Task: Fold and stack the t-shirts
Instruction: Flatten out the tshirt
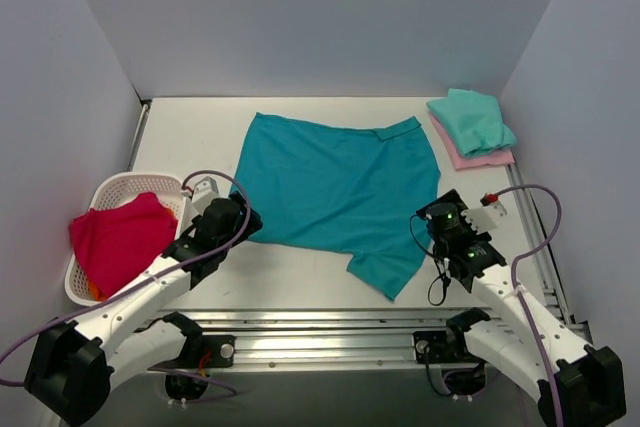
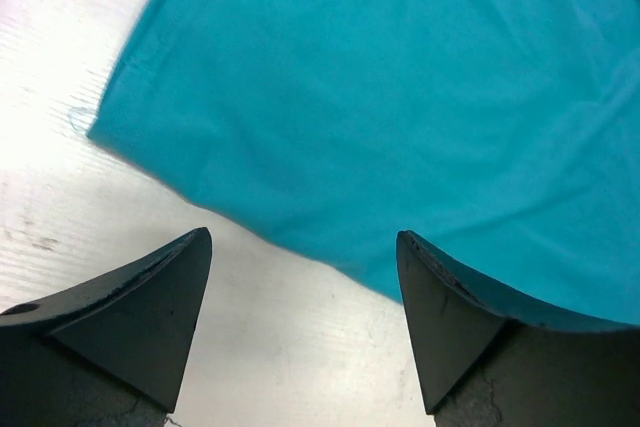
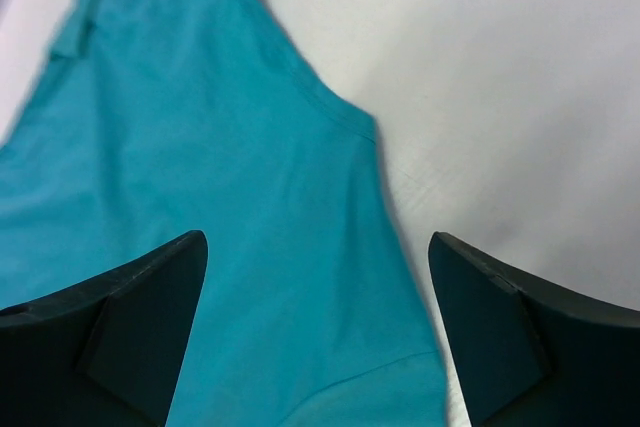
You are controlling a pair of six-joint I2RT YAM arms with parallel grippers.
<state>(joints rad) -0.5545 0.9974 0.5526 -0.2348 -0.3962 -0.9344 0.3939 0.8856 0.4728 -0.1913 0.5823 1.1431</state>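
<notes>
**Teal t-shirt (image 1: pixel 335 187) spread flat, both grippers released**

A white table (image 1: pixel 185 137) stands between plain pale walls (image 1: pixel 300 17). The shirt's near edge lies just ahead of the left gripper (image 2: pixel 305 247), running across the gap between its fingers. The right gripper (image 3: pixel 318 247) hangs over the sleeve edge. Both sets of fingers are spread wide and hold nothing. Mint t-shirt (image 1: pixel 470 117) lies folded on the pink t-shirt (image 1: pixel 485 158), well beyond the right fingers.
</notes>
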